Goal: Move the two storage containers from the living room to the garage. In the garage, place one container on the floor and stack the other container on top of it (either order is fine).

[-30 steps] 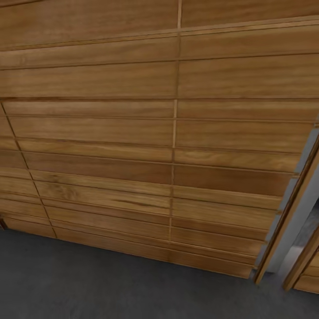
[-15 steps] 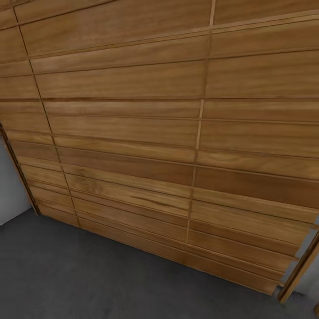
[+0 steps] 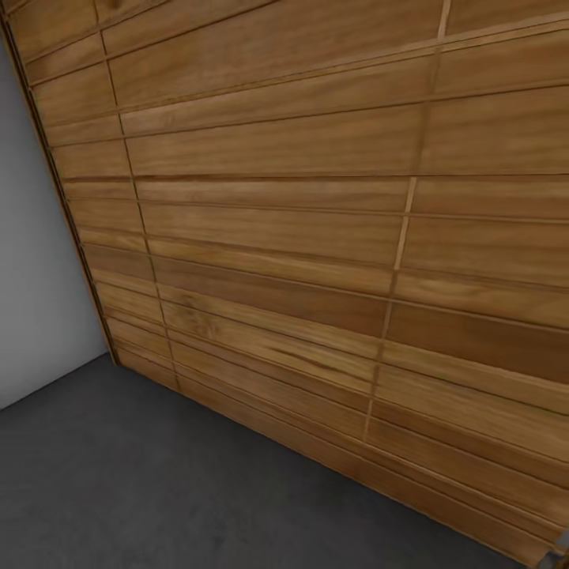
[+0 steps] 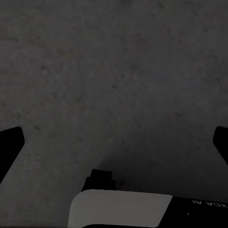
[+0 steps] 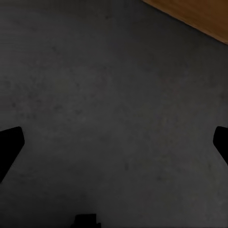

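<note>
I am in the garage. The two storage containers are out of view. The dark grey concrete floor (image 3: 158, 482) lies below me. My left gripper (image 4: 114, 147) hangs open over the bare floor (image 4: 114, 71), its dark fingertips (image 4: 12, 145) wide apart with nothing between them. My right gripper (image 5: 114, 147) is open too, above the floor (image 5: 104, 95), with its fingertips (image 5: 10, 142) spread and empty.
A wide door of horizontal wooden slats (image 3: 316, 237) stands close ahead, and a strip of it (image 5: 199, 14) shows in the right wrist view. A pale grey wall (image 3: 35, 300) meets it at the left. A white and black part of my own body (image 4: 121, 209) sits beneath the left gripper.
The head camera has swung to the left: the slat door slid rightward in the picture, the grey wall came in at the left, and the door's right-hand edge left the frame.
</note>
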`<state>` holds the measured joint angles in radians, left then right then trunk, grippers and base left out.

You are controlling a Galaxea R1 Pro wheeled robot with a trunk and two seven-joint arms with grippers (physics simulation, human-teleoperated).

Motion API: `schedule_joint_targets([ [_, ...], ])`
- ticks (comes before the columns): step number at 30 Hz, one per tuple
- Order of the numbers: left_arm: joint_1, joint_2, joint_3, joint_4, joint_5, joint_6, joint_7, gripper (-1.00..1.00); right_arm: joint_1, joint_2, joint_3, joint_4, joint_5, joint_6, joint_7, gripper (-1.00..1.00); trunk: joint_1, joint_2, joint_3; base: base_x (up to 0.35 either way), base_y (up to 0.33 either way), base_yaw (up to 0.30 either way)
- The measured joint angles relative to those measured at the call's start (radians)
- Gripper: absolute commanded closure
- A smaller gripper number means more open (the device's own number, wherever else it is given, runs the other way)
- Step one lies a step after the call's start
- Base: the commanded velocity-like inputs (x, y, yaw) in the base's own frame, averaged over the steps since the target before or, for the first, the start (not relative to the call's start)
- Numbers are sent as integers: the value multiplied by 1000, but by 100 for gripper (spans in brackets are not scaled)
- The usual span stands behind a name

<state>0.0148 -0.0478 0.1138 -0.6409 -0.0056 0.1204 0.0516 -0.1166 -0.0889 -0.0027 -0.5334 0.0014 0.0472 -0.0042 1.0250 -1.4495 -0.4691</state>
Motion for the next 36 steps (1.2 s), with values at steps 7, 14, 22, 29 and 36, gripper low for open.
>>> schedule_joint_targets([
  [7,0,1,0,0,0,0,0,-100,0,0,0,0,0,0,0,-100,0,0,0,0,0,296],
  [14,0,1,0,0,0,0,0,-100,0,0,0,0,0,0,0,-100,0,0,0,0,0,296],
  [22,0,1,0,0,0,0,0,-100,0,0,1,0,0,0,0,-100,0,0,0,0,0,296],
  [29,0,1,0,0,0,0,1,-100,0,0,0,0,0,0,0,-100,0,0,0,0,0,296],
  [36,0,2,0,0,0,0,1,-100,0,0,0,0,0,0,0,-100,0,0,0,0,0,296],
])
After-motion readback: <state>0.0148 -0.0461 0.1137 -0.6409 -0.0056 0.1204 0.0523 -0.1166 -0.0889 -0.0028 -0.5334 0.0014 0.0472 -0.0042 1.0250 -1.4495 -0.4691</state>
